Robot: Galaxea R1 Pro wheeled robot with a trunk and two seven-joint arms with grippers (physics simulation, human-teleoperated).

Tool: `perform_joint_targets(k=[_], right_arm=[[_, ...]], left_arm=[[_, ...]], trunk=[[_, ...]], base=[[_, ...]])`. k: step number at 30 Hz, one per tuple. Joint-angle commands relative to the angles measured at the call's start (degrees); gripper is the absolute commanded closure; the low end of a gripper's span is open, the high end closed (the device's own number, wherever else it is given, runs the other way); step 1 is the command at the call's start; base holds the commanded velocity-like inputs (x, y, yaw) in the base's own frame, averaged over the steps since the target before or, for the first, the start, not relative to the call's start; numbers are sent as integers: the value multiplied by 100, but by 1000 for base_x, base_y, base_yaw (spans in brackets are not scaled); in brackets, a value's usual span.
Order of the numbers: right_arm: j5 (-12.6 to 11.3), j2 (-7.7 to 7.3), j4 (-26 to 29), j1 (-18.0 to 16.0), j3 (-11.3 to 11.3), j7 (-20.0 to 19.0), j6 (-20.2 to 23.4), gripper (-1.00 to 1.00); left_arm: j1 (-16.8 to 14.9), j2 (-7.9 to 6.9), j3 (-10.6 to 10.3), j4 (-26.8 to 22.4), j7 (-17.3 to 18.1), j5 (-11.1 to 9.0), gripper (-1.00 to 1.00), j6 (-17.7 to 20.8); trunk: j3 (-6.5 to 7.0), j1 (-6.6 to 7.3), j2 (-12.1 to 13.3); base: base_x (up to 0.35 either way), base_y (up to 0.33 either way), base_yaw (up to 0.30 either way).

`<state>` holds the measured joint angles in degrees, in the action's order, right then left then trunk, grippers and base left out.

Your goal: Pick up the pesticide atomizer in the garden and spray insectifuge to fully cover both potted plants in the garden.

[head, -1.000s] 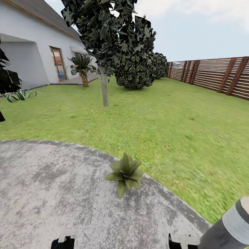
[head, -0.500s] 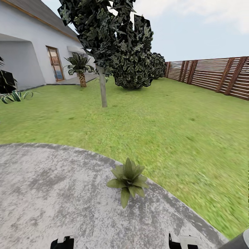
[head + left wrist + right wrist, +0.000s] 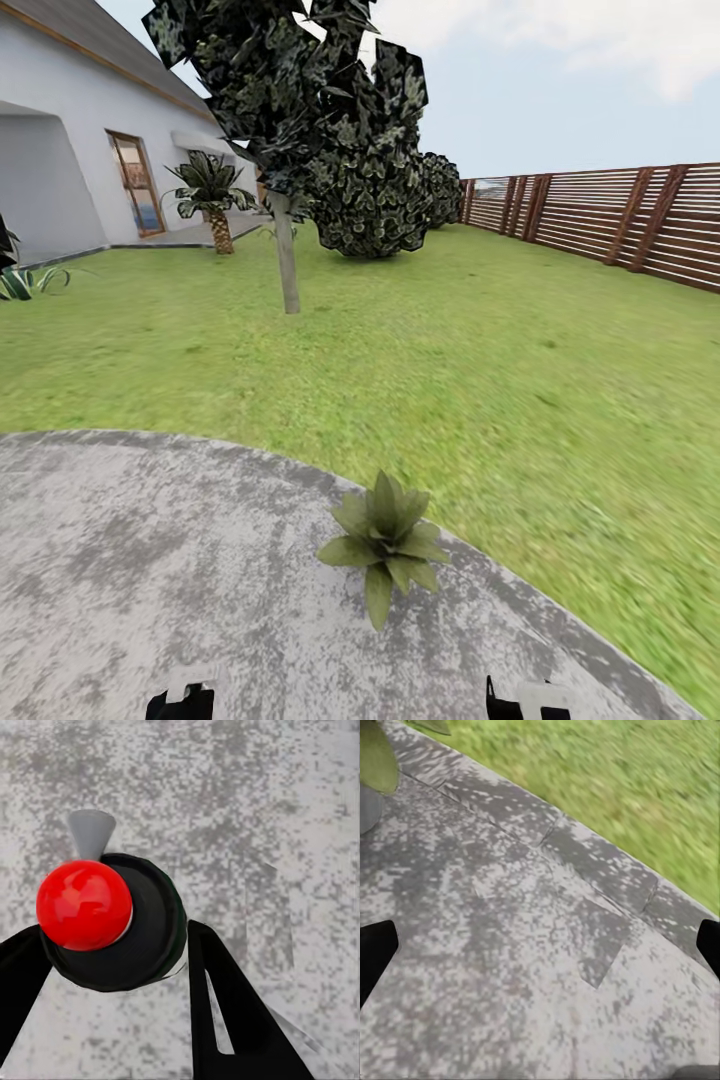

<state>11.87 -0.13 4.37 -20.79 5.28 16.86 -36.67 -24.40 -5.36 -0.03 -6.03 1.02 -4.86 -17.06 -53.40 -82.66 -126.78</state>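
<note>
In the left wrist view my left gripper is shut on the pesticide atomizer. I see it from above as a round dark body with a red ball top and a grey nozzle, held over the stone patio. One potted plant, a low rosette of pointed green leaves, stands at the patio's edge just ahead of me; its leaves hide the pot. The right wrist view catches a leaf and the grey pot of that plant. My right gripper is open over bare stone.
Lawn stretches beyond the patio to a brown slatted fence on the right. A thin-trunked tree, dark shrubs, a small palm and the white house stand farther off.
The whole head picture has shifted, so the camera moved: the plant now sits lower and further right. The grey post at the lower right has left the picture.
</note>
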Motion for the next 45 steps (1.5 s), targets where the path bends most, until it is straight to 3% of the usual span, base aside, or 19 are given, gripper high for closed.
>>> perform_joint_targets(k=[1,13,29,32,33,35,36,37,39,41,43,45], right_arm=[[61,1,-6,-4,45,20,-16,-100],[61,1,-6,-4,49,19,-16,-100],[61,1,-6,-4,49,19,-16,-100],[87,-1,17,-4,32,-9,-23,-100],[95,-7,26,-4,26,-15,-20,-100],[145,-47,54,-4,-88,-23,-23,-100],[258,-65,95,-4,-255,-27,-24,-100],[388,-72,159,-4,-401,-29,-22,-100],[905,-85,389,-4,-842,-160,-18,-100],[1481,-135,786,-4,-1109,-863,-1,-100],[1664,-157,1118,-4,-1165,-1595,105,-100],[1751,-169,1552,-6,-1192,-2561,541,-100]], left_arm=[[-3,0,-7,5,13,-47,100,-16],[-3,0,-23,5,21,-34,100,-16],[-3,0,-60,-3,60,10,100,-23],[-75,-7,-122,-273,117,75,100,20],[-84,-11,-186,-380,151,137,100,32],[-84,-34,-517,-651,401,461,100,58],[-86,-55,-702,-813,657,677,100,69],[-90,-65,-785,-903,882,813,100,78],[-116,-86,-889,-1082,1565,1143,100,157],[-267,-151,-929,-1278,2476,1708,100,360],[-343,-229,-926,-1375,3084,2123,100,444],[-380,-323,-924,-1532,3690,2460,100,489]], trunk=[[-5,-1,-2],[-3,-1,-2],[2,-1,-2],[2,-1,-2],[2,-1,-2],[2,-1,-2],[2,-1,-2],[2,-1,-2],[2,-1,-2],[2,-1,-2],[2,-1,-2],[2,-1,-2]], base=[[140,135,-1],[61,58,-11],[0,0,-279],[0,0,-73],[0,0,-21],[0,0,-9],[0,0,-3],[0,0,-2],[0,0,-1],[0,0,0],[0,0,0],[0,0,0]])
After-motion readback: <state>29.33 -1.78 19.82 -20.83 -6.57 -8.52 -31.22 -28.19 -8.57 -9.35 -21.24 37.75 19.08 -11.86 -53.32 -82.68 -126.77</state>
